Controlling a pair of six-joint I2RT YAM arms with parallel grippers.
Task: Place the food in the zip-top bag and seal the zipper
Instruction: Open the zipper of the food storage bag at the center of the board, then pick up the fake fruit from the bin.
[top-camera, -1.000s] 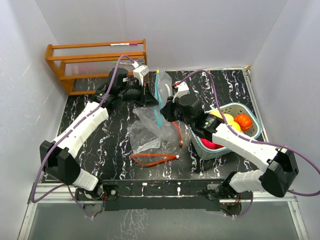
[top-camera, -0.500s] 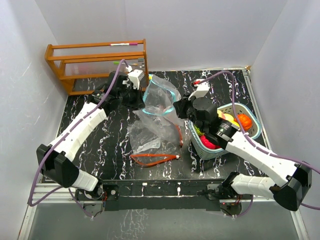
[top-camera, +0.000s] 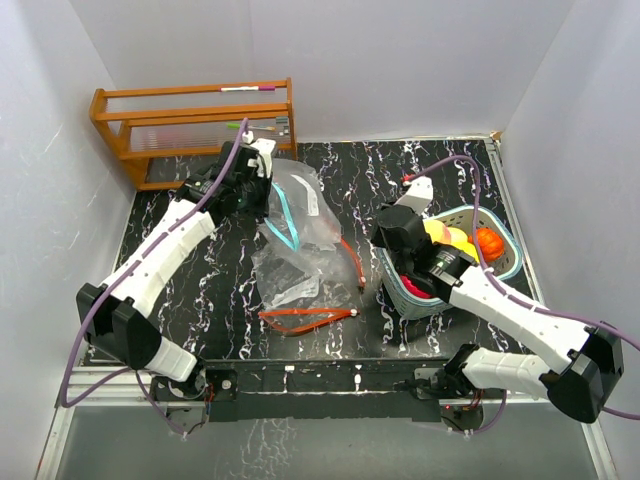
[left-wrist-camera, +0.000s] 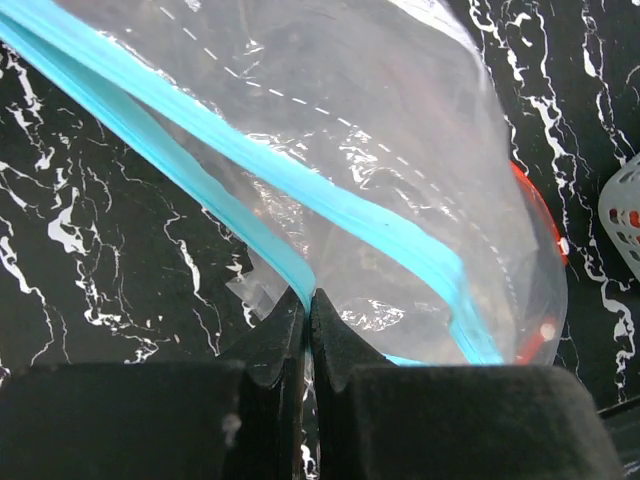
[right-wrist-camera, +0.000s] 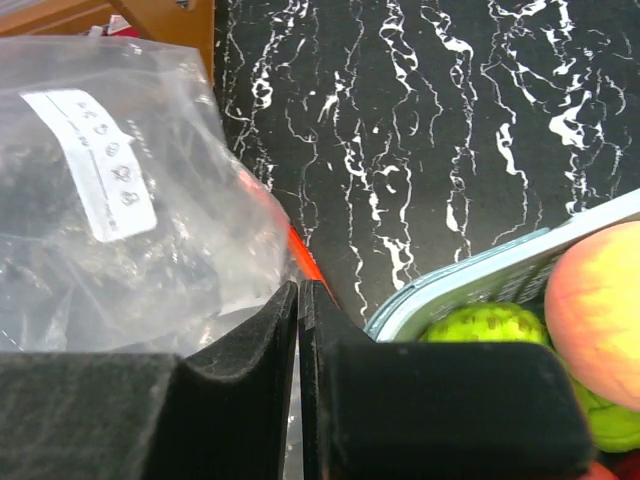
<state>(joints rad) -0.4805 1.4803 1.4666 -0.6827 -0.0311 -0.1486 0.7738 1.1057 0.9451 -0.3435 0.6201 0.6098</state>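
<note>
Above the table (top-camera: 450, 170), left tool (left-wrist-camera: 308, 300) pinches the zip-top bag (left-wrist-camera: 380, 150); right tool (right-wrist-camera: 298, 290) pressed together.

Clear bag (top-camera: 296, 203), teal zipper; food (top-camera: 457, 238) in basket (top-camera: 478, 211)

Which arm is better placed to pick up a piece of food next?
Right. The right gripper, shut and seemingly empty, sits beside the basket of food. The left gripper is pinching the zip-top bag at its teal zipper, away from the basket.
</note>
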